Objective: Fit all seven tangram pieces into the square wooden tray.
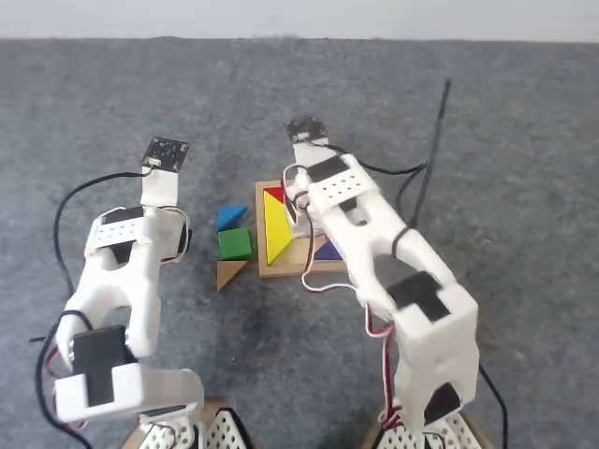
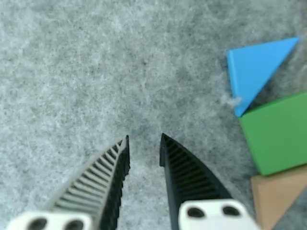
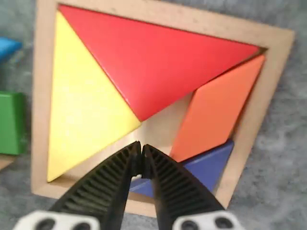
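From above, the tray (image 1: 281,270) sits under the right arm, with blue triangle (image 1: 230,217), green square (image 1: 235,244) and tan triangle (image 1: 229,272) loose beside it; the left gripper (image 2: 144,137), slightly apart and empty, hovers by them, likely the next pick; the right gripper (image 3: 142,144), pinched together, hangs over the tray's gap, seemingly placed to nudge the purple piece (image 3: 206,165).

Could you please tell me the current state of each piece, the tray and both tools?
Tray: partly filled.
Red triangle: in tray.
Yellow triangle: in tray.
Orange parallelogram: in tray.
Dark blue piece: in tray.
Light blue triangle: outside.
Green square: outside.
Tan triangle: outside.
Left tool: open, empty.
Right tool: shut.
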`<action>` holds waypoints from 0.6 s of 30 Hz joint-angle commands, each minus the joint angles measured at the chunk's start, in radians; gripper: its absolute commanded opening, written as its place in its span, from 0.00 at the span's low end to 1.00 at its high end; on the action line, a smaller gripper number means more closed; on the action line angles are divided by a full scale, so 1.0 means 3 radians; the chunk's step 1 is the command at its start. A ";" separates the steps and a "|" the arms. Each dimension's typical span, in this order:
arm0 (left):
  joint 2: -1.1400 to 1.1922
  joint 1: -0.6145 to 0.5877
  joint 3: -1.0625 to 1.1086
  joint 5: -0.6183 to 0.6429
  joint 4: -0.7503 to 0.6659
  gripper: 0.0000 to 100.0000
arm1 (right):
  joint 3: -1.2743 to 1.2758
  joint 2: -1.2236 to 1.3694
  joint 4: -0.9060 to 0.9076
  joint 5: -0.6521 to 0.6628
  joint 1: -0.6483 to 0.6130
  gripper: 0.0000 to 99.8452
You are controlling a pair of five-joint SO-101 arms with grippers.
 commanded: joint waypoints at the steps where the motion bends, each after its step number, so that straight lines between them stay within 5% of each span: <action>1: -0.0179 -0.0010 -0.0018 0.0000 -0.0041 0.10 | -0.0404 0.0125 0.0228 0.0061 0.0023 0.01; 10: -0.0179 -0.0010 -0.0018 0.0000 -0.0041 0.10 | -0.0552 0.0284 0.0504 0.0066 0.0381 0.01; 18: -0.0179 -0.0010 -0.0018 0.0000 -0.0041 0.10 | -0.1089 0.0202 0.0867 0.0266 0.0100 0.01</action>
